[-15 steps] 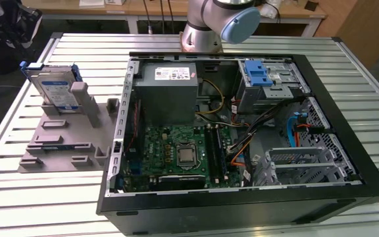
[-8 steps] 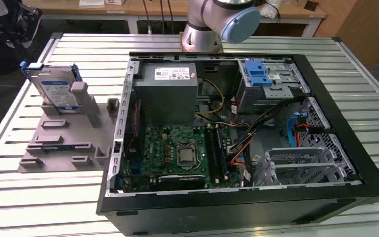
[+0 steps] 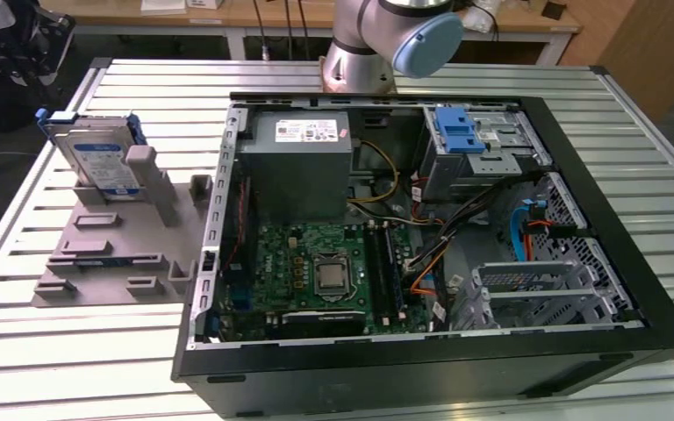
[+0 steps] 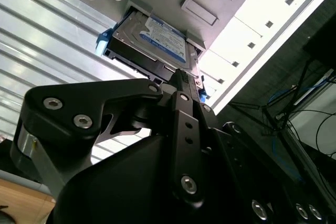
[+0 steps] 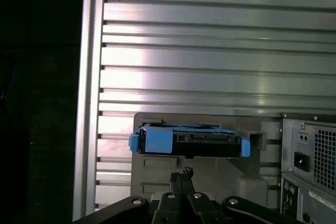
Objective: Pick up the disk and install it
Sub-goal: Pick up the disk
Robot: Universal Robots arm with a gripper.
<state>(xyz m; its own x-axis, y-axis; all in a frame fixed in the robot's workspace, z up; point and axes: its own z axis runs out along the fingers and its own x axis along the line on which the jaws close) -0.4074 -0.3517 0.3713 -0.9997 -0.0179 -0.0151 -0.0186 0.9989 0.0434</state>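
Fingers: black metal with bolted link bars; in both wrist views the tips are drawn together with nothing between them, near the disk but apart from it.
Disk: flat silver rectangular hard drive with a white-and-blue label and blue plastic rails; it stands on edge in the fixture, its lower edge hidden.
Fixture: matte grey plastic block with upright posts.
Counter: ribbed aluminium slats.
Computer case: black and open, on the exterior view's right of the fixture; green motherboard, grey power supply.
Arm: cut off at the far edge.
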